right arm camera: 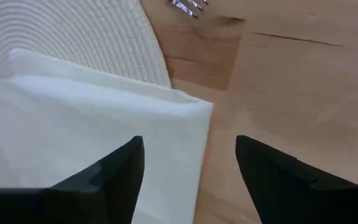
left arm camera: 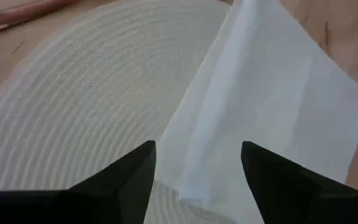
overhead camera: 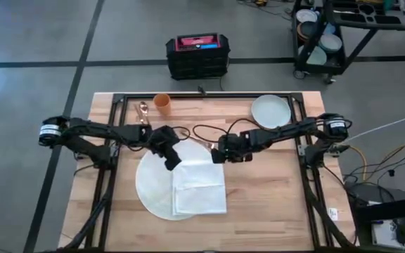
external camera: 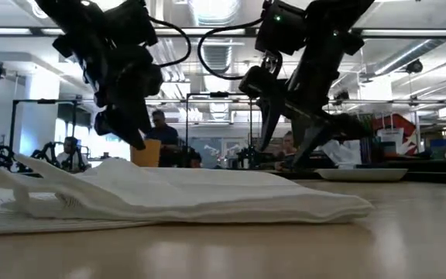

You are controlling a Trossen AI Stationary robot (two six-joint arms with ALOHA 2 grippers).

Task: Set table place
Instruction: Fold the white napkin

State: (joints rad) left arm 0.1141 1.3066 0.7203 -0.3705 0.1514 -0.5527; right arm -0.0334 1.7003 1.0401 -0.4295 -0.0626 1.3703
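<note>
Left gripper (overhead camera: pixel 169 156): up over the far left part of the mat, fingers spread apart, nothing held.
Spoon (overhead camera: pixel 143 109): near the far edge of the table (overhead camera: pixel 273 204), left side, not yet by the mat.
Orange cup (overhead camera: pixel 162 102): close to the far edge, just right of the spoon, not yet by the mat.
Mat (overhead camera: pixel 153 186): round and white, flat on the left middle of the table, already in place.
Napkin (overhead camera: pixel 199 186): white and folded, lying across the right side of the mat, one side hanging over onto the wood; looks like it needs a neater spot.
Fork (right arm camera: pixel 186 6): only the shiny tips seen in the right wrist view, on the wood just past the far rim of the mat.
Right gripper (overhead camera: pixel 222 154): over the far right corner of the napkin, fingers spread apart, nothing held.
Plate (overhead camera: pixel 271 111): pale, near the far right corner of the table, well apart from the mat.
Done: mat down, napkin on it.
Left to do: plate onto the mat, probably; spoon, fork and cup beside it.
</note>
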